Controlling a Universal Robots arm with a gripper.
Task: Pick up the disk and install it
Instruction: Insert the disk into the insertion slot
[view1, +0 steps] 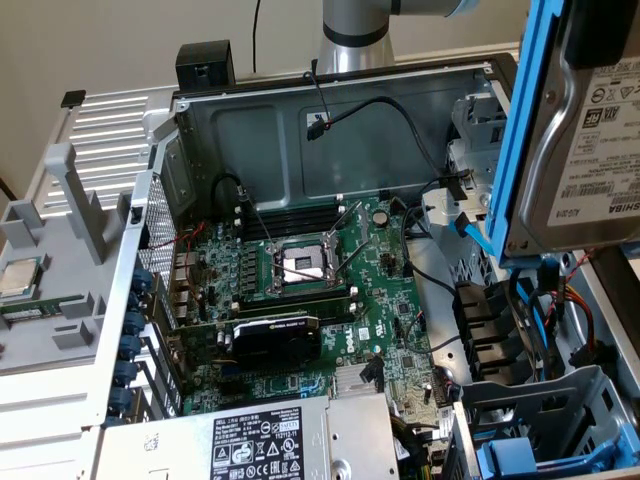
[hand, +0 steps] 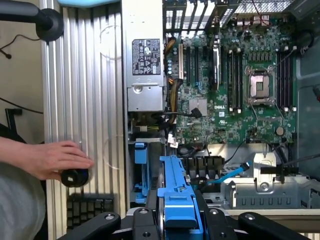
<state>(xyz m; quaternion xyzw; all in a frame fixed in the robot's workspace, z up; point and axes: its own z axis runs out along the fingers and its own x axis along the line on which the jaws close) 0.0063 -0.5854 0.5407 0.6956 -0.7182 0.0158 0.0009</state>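
The disk (view1: 600, 130), a silver drive with a white barcoded label in a blue plastic carrier frame, hangs upright above the open computer case at the exterior view's right. In the wrist view I look along the carrier's blue edge (hand: 176, 187), and my gripper (hand: 179, 222) is shut on it, a black finger on either side. Straight under the held disk are the drive bay cage (hand: 265, 187) and the black slot rails (hand: 202, 167).
A grey power-supply box (view1: 270, 440) lies at the case's near edge, beside the motherboard (view1: 300, 265). Another blue-fronted carrier (hand: 141, 165) sits in a bay. A person's hand (hand: 55, 157) rests on a black knob on the ribbed metal panel (hand: 85, 100). Loose cables (view1: 560, 310) cross the bay area.
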